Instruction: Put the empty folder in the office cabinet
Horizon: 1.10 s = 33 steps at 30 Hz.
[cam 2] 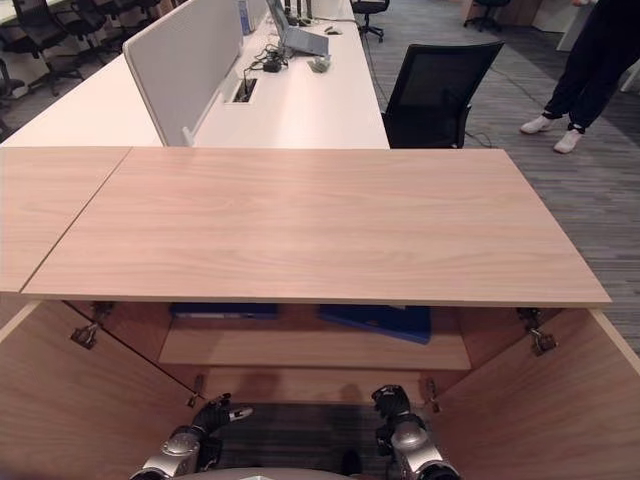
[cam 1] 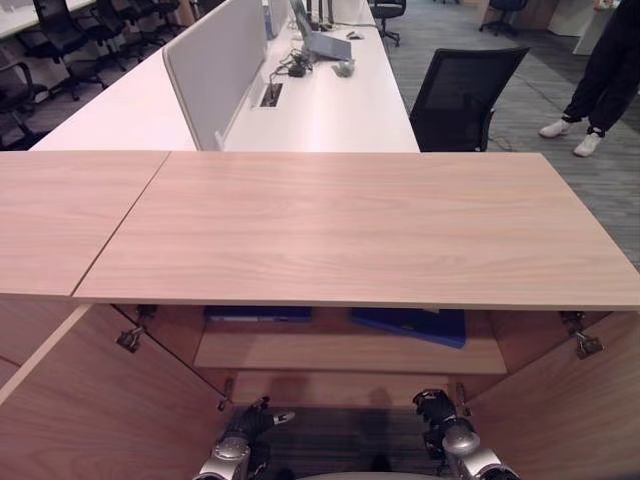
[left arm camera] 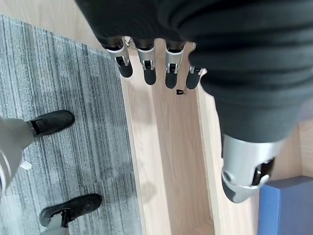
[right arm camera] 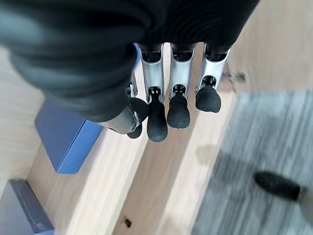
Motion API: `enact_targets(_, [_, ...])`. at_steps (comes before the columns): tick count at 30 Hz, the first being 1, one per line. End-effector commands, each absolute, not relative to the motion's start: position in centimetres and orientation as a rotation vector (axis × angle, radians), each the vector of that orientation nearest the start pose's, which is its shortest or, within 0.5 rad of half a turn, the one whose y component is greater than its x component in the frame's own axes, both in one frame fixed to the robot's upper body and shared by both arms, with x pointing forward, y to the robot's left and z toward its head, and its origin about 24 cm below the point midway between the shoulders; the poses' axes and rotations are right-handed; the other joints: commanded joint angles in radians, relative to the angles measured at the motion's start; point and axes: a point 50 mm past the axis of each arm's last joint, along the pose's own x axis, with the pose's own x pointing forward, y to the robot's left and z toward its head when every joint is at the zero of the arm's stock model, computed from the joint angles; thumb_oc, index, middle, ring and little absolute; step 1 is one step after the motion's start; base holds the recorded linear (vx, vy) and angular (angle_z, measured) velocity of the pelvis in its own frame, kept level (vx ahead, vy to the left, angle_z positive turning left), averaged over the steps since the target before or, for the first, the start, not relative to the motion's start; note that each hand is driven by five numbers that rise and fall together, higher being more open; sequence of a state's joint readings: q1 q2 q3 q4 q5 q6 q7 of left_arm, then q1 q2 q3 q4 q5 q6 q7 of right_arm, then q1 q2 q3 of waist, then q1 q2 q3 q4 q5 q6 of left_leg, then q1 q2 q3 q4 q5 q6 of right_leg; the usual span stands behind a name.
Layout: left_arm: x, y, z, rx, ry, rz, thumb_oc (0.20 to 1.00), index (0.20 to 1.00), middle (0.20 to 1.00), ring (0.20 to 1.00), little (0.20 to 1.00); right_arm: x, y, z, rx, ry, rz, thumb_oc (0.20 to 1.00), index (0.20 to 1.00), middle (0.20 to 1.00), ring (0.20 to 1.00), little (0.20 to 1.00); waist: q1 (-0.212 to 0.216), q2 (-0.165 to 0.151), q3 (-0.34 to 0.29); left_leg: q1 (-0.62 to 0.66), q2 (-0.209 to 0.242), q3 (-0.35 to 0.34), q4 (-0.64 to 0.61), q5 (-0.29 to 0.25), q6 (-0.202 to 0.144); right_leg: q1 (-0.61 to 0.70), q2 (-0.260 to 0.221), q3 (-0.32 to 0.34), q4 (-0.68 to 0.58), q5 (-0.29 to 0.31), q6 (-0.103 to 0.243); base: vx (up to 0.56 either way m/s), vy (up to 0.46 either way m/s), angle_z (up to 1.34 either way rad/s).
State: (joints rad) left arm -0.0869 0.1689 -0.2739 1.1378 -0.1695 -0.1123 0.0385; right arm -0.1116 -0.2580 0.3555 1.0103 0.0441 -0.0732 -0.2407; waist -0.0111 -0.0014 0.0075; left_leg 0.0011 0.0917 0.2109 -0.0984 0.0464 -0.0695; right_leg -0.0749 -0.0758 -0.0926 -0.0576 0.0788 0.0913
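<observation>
The office cabinet (cam 1: 350, 225) stands before me with both doors swung open. On its inner shelf (cam 1: 350, 352) lie two blue folders, one on the left (cam 1: 258, 313) and a larger one on the right (cam 1: 410, 325). My left hand (cam 1: 245, 425) hangs low in front of the cabinet's bottom compartment, fingers (left arm camera: 146, 68) straight and holding nothing. A blue folder's corner (left arm camera: 286, 205) lies past its thumb. My right hand (cam 1: 440, 418) hangs at the same height to the right, its fingers (right arm camera: 178, 105) relaxed and empty. Beyond them lie a blue folder (right arm camera: 68, 139) and a darker one (right arm camera: 24, 208).
The left door (cam 1: 90, 400) and the right door (cam 1: 570, 410) flank my hands closely. A neighbouring cabinet top (cam 1: 60, 215) adjoins on the left. Behind are a white desk (cam 1: 320, 110) with a divider, a black office chair (cam 1: 462, 95), and a person (cam 1: 600, 90) standing far right.
</observation>
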Motion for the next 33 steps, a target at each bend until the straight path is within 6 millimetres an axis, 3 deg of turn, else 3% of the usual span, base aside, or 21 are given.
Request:
enact_targets(1, [19.0,18.5,-13.1,0.247,0.853,-0.069,1.000,1.000,1.000,1.000,1.000,23.1,-20.8,-9.1,-0.591,0.605,-0.030,0.200,0.200,0.200,0.200,0.200,0.029,-0.016,0.084,0.035,0.013,-0.030,0.022,-0.038,-0.048,-0.042,-0.086,0.005,0.171,-0.066,0.132,-0.06,-0.017,0.00])
enact_targets(2, [19.0,18.5,-13.1,0.247,0.852,-0.068,1.000,1.000,1.000,1.000,1.000,23.1,-20.8,-9.1,-0.591,0.604,-0.031,0.200,0.200,0.200,0.200,0.200,0.029,-0.016,0.084,0.033,0.013,-0.030,0.022,-0.038,-0.048,-0.044,-0.086,0.005,0.172,-0.067,0.132,-0.14,-0.030,0.01])
enact_targets(3, [20.5,18.6,-12.3,0.247,0.811,-0.064,1.000,1.000,1.000,1.000,1.000,25.2,-21.1,-7.6,-0.630,0.543,-0.043,0.200,0.200,0.200,0.200,0.200,0.035,-0.011,0.113,0.002,0.018,-0.036,0.029,-0.027,-0.049,-0.079,-0.084,0.003,0.184,-0.066,0.131,-0.10,-0.020,0.01])
enact_targets(12, [25.7,18.2,-9.0,0.241,0.663,-0.039,1.000,1.000,1.000,1.000,1.000,30.5,-20.6,-3.3,-0.639,0.391,-0.100,0.200,0.200,0.200,0.200,0.200,0.054,0.002,0.225,-0.150,0.030,-0.071,0.102,-0.007,-0.046,-0.217,-0.084,-0.011,0.272,-0.071,0.116,-0.14,-0.024,0.10])
enact_targets(24, [29.3,17.4,-6.0,0.243,0.545,-0.048,1.000,1.000,1.000,1.000,1.000,34.1,-19.5,0.7,-0.627,0.260,-0.134,0.200,0.200,0.200,0.200,0.200,0.072,0.023,0.287,-0.273,0.042,-0.104,0.119,0.027,-0.056,-0.322,-0.082,-0.034,0.302,-0.069,0.108,-0.05,-0.035,0.11])
enact_targets(33, [32.0,16.6,-3.3,0.232,0.446,-0.051,1.000,1.000,1.000,1.000,1.000,35.9,-20.0,3.2,-0.618,0.211,-0.191,0.200,0.200,0.200,0.200,0.200,0.075,0.041,0.356,-0.388,0.032,-0.131,0.245,-0.003,-0.041,-0.409,-0.088,-0.042,0.414,-0.104,0.091,-0.04,-0.022,0.08])
